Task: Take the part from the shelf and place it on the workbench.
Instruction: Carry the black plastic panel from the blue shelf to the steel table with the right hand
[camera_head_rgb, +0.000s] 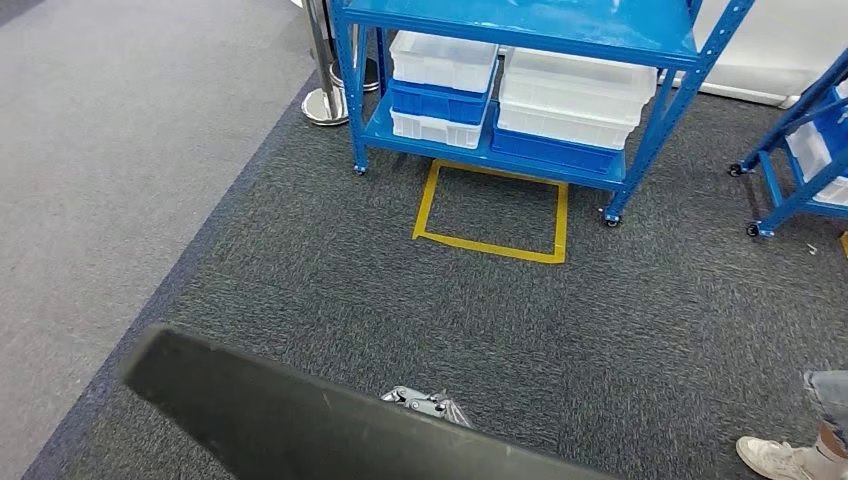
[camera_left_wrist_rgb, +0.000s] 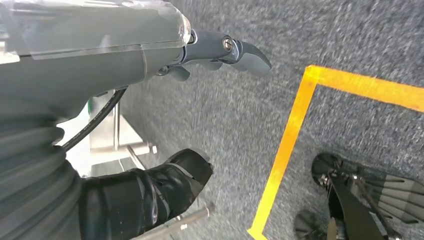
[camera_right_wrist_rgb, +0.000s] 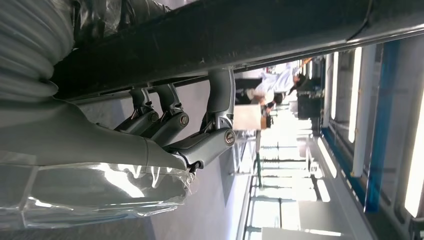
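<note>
At your twelve o'clock a blue wheeled rack (camera_head_rgb: 520, 30) stands on dark grey carpet (camera_head_rgb: 400, 310) behind a yellow tape square (camera_head_rgb: 492, 210), with paler floor (camera_head_rgb: 110, 150) at ten o'clock.

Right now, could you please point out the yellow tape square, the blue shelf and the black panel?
yellow tape square (camera_head_rgb: 486, 246): head view, near edge.
blue shelf (camera_head_rgb: 520, 25): head view, upper deck.
black panel (camera_head_rgb: 300, 420): head view, flat face.

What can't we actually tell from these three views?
- Dark panel: head view, cut off by the bottom edge; its full shape is unknown.
- Right hand: fingers press the panel's underside; whether they grip is unclear.
- Bins on the blue shelf: stacked, contents hidden.
- Person's shoe: body cut by the edge.
</note>
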